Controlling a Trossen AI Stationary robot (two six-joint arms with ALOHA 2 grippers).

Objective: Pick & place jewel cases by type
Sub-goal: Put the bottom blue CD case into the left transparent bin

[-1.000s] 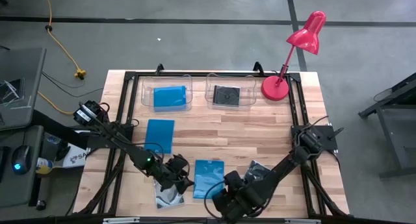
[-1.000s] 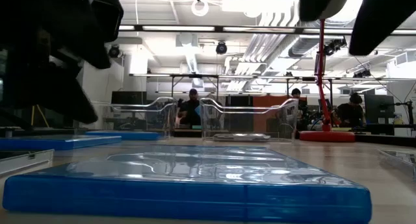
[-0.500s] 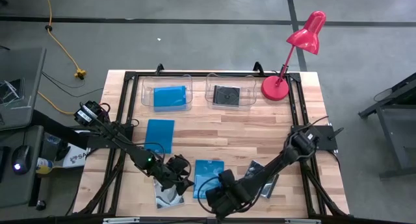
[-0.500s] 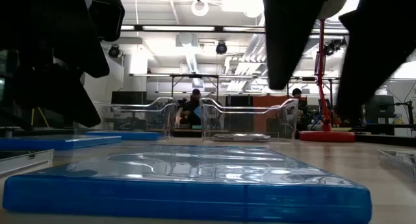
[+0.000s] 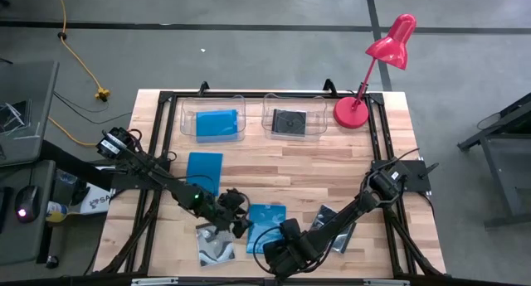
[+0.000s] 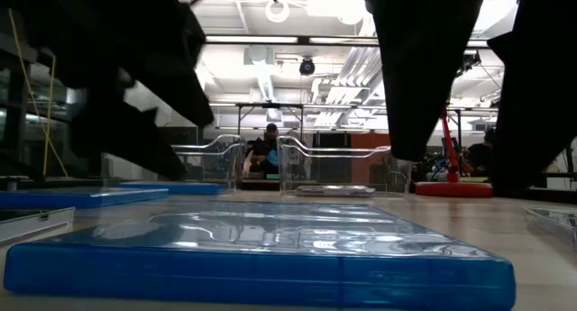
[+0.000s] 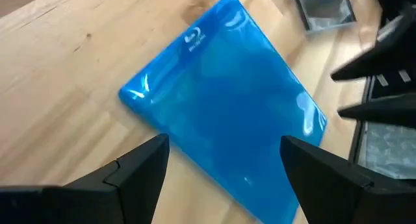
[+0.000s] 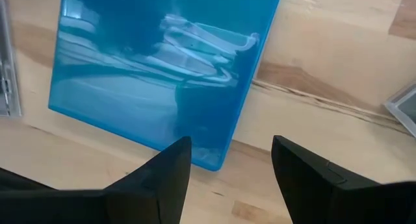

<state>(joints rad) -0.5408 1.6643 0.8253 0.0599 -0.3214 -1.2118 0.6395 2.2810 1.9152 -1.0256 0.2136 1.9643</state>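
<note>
Lying flat, glossy blue rectangular case, plank table

high: overhead, whole table | low: tabletop level | wrists: close, same blue case

Glossy blue plastic case on pale, matt wooden table.

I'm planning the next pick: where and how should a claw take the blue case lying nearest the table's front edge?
Grip the blue case by a long edge, coming down from above. It lies flat on the table, so only its thin sides offer purchase; one finger likely must slip under an edge. The right claw already hangs open over one corner, the left claw open above it too.
</note>
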